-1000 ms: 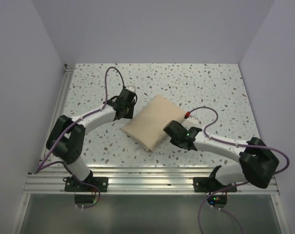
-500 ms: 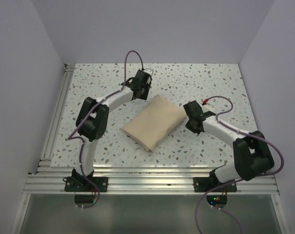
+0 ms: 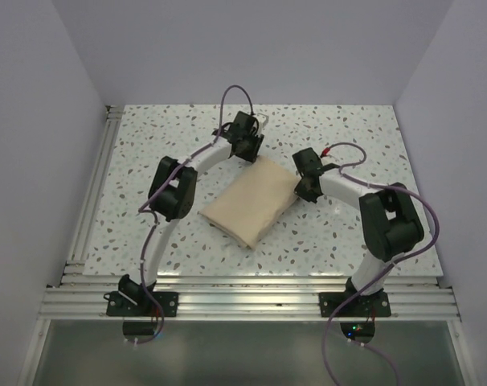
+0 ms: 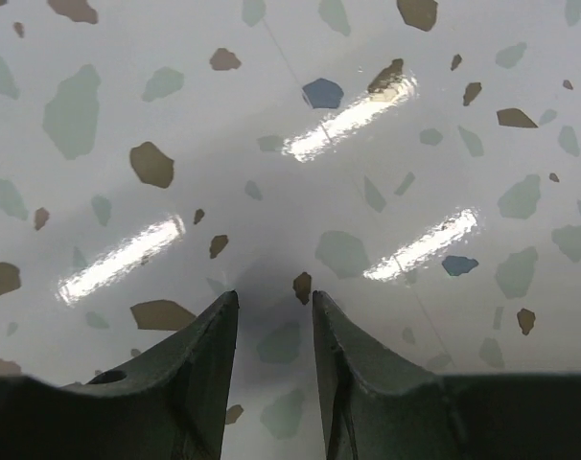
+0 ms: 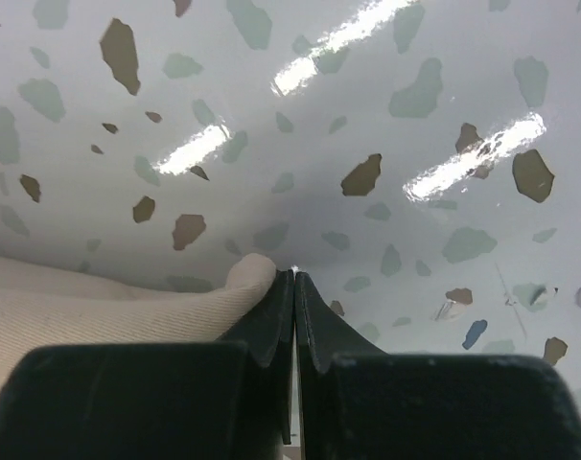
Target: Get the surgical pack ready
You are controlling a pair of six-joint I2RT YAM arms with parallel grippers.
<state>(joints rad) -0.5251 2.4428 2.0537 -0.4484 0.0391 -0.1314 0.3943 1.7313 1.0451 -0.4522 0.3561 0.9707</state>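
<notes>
The surgical pack (image 3: 251, 201) is lying near the middle of the bench (image 3: 147, 161), turned so that one corner is pointing at the far edge and another at the near edge. It is showing as a plump, pillow-like rectangle wrapped in tan woven fabric, matt and faintly ribbed, with rounded folded edges. The bench under it is glossy and speckled, throwing back the lights.

The left gripper (image 3: 247, 146) is hanging just beyond the pack's far corner with its fingers apart over bare bench, nothing between them. The right gripper (image 3: 305, 186) is sitting at the pack's right-hand corner with its fingers pressed together; the wrist view is showing the soft cloth corner just beside them, not between them.

To my eye the pack is going to feel soft outside and firmer within, fairly light, and apt to slide on that shiny top. Pinching loose cloth is risking pulling a fold open, so I would be taking it from two opposite sides, across the thick body.
</notes>
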